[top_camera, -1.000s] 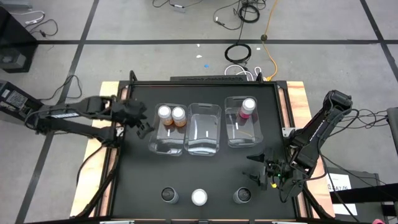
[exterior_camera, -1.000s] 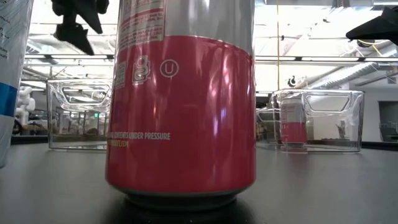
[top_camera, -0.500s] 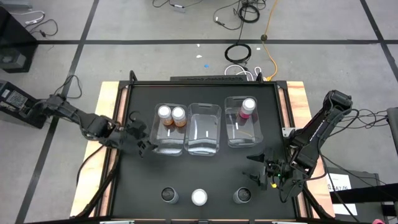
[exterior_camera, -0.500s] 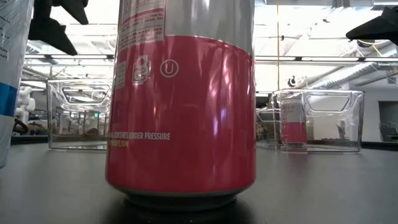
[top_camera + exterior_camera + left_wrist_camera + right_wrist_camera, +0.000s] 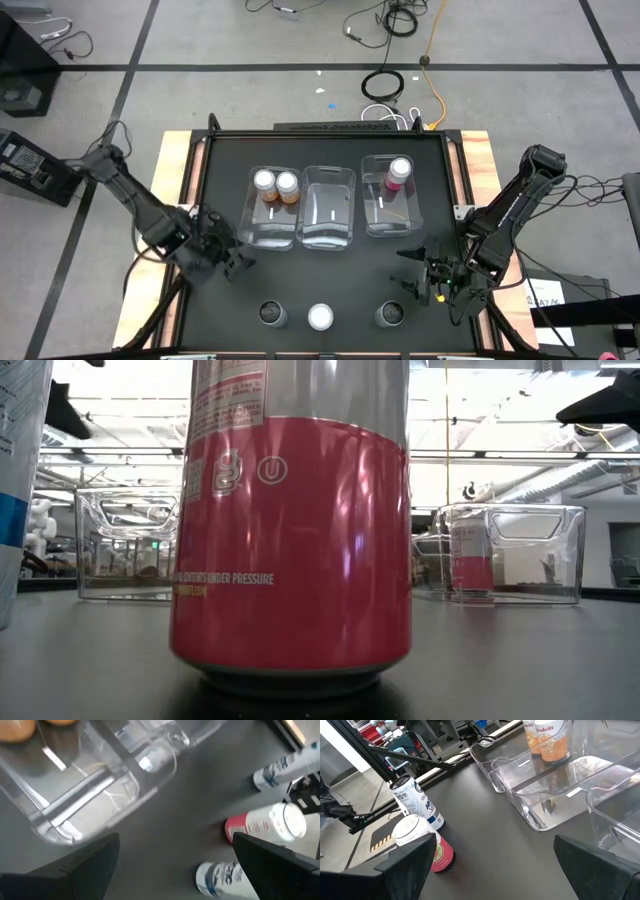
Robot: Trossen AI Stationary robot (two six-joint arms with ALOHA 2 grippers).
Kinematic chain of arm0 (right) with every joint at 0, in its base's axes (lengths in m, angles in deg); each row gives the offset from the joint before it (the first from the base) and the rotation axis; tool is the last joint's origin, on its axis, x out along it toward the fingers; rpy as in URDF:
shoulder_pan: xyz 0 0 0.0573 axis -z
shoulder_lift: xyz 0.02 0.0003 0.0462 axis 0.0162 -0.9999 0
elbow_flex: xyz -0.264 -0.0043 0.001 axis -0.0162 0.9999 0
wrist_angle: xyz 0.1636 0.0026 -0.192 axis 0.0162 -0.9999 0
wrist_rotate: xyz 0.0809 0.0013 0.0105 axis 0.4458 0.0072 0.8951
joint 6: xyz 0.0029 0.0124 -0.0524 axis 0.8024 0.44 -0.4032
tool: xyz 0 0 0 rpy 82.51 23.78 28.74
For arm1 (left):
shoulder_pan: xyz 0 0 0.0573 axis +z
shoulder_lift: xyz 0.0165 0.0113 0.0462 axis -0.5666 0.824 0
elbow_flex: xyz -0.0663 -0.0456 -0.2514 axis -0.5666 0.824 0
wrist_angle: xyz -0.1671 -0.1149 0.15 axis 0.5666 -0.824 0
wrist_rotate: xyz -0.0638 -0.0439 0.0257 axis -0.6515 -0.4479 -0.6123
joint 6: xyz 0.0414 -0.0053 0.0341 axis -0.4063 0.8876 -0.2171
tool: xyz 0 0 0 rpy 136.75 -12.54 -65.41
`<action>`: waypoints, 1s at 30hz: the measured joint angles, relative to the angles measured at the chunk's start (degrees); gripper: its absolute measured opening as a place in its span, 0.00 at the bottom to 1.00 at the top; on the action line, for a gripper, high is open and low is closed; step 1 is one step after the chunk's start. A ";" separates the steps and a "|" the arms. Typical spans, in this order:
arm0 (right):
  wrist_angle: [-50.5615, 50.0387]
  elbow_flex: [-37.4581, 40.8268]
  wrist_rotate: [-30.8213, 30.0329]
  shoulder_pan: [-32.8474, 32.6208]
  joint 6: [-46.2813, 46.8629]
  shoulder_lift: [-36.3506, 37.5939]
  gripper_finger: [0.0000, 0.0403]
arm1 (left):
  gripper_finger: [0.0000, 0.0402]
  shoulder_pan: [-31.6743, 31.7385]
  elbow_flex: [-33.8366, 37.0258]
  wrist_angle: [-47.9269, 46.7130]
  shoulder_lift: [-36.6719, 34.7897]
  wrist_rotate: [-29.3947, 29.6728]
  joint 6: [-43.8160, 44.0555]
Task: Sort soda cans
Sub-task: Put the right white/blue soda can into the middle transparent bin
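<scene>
Fingers of the left gripper (image 5: 232, 262) are standing wide, holding nothing, apparently hovering near the clear plastic bins (image 5: 272, 232); the right gripper (image 5: 420, 282) likewise is gaping empty.

Filling most of the low view: pink can (image 5: 290, 550), top running off the upper edge, hiding the middle bin entirely. Showing only as a strip at that view's left edge: white-and-blue can (image 5: 18, 480). Blurring in the left wrist view: orange cans (image 5: 35, 726), cropped at the edge, labels unreadable. Cutting off at the right wrist view's edge: orange cans' tops (image 5: 547, 737). Sitting behind bin wall (image 5: 520, 550) in the low view: second pink can (image 5: 470, 560), print too small to read. Reading as dark discs only from above: two dark can tops (image 5: 272, 314), bodies hidden. Left gripper (image 5: 232, 262) fingertips too small to separate from above.
</scene>
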 joint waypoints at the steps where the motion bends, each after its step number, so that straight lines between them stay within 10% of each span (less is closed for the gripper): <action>1: 0.01 0.00 0.00 0.00 -0.40 0.00 0.98 | 0.98 -0.91 0.00 0.03 0.72 0.04 1.27; 30: -0.95 -8.40 0.19 5.42 -20.34 0.00 0.98 | 0.98 -16.10 -0.02 1.01 13.22 -4.12 14.81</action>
